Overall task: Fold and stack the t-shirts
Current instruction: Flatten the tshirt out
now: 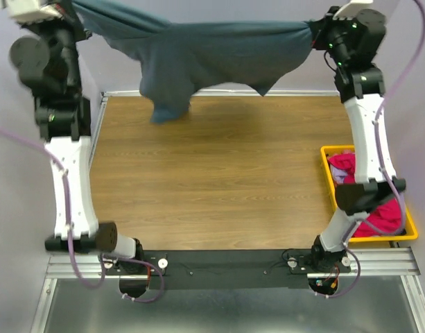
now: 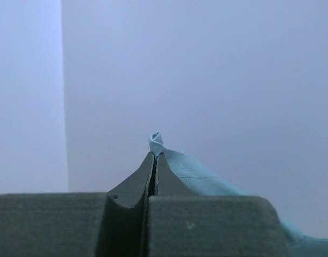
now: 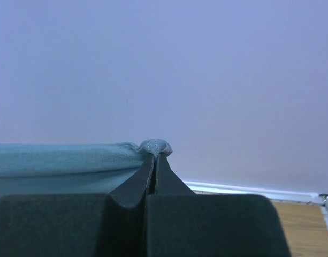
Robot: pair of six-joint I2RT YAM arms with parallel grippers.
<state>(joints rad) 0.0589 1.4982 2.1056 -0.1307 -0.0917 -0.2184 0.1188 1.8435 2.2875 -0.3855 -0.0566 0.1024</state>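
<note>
A slate blue-grey t-shirt (image 1: 212,55) hangs stretched in the air between my two grippers, high over the far edge of the table. Its lower part droops towards the wood at the left middle. My left gripper (image 2: 154,155) is shut on one hem corner of the t-shirt (image 2: 196,176); in the top view it sits at the upper left (image 1: 75,14). My right gripper (image 3: 155,155) is shut on the other corner of the t-shirt (image 3: 62,160); in the top view it is at the upper right (image 1: 315,31). A magenta-pink t-shirt (image 1: 378,215) lies crumpled in the bin.
A yellow plastic bin (image 1: 326,159) stands at the table's right edge, partly behind my right arm. The wooden table top (image 1: 212,180) spreads below the hanging shirt. Pale walls close the back and both sides.
</note>
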